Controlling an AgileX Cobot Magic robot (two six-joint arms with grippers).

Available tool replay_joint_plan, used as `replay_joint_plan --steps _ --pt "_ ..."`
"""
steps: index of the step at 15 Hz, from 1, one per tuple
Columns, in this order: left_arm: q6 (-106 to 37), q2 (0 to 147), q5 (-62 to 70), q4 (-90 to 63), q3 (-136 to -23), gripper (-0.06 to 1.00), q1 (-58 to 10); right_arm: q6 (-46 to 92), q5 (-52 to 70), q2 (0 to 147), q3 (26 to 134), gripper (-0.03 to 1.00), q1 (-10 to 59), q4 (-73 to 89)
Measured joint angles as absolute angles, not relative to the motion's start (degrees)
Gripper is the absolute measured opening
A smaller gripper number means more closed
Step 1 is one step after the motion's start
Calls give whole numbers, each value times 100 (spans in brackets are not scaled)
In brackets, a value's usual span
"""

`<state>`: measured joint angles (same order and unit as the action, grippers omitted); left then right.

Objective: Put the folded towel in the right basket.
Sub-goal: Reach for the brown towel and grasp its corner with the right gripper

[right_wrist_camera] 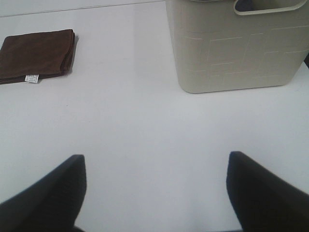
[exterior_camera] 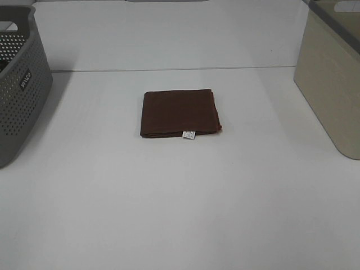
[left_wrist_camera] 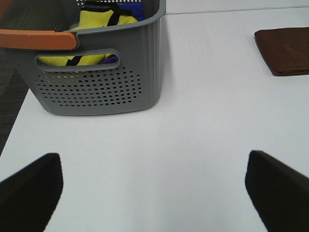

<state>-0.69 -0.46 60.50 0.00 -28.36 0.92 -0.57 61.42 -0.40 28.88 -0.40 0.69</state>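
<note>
Left gripper [left_wrist_camera: 154, 191], right gripper [right_wrist_camera: 154, 193] spread wide, empty; brown folded towel [exterior_camera: 179, 114], white tag [exterior_camera: 189, 135] at edge.

Cloth, plastic and a smooth white surface [exterior_camera: 180, 219].
The towel [exterior_camera: 179, 114] is matt brown cloth; the left basket [exterior_camera: 19, 101] is grey perforated plastic, the right basket [exterior_camera: 332, 90] smooth matt beige plastic.

Grey perforated basket [exterior_camera: 17, 95] with a slot handle standing on a white table [exterior_camera: 180, 214], small dark label [exterior_camera: 25, 79] on the basket's side wall, yellow cloth [left_wrist_camera: 99, 21] with black trim inside the basket, blue item [left_wrist_camera: 136, 8] beside it, orange bar [left_wrist_camera: 36, 39] along the basket's rim
</note>
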Motion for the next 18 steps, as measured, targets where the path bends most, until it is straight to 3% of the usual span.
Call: replay_joint_plan --steps 18 --pt "-69 -46 6050 0 -2836 97 92 -57 6142 -40 2888 76 -40 69"
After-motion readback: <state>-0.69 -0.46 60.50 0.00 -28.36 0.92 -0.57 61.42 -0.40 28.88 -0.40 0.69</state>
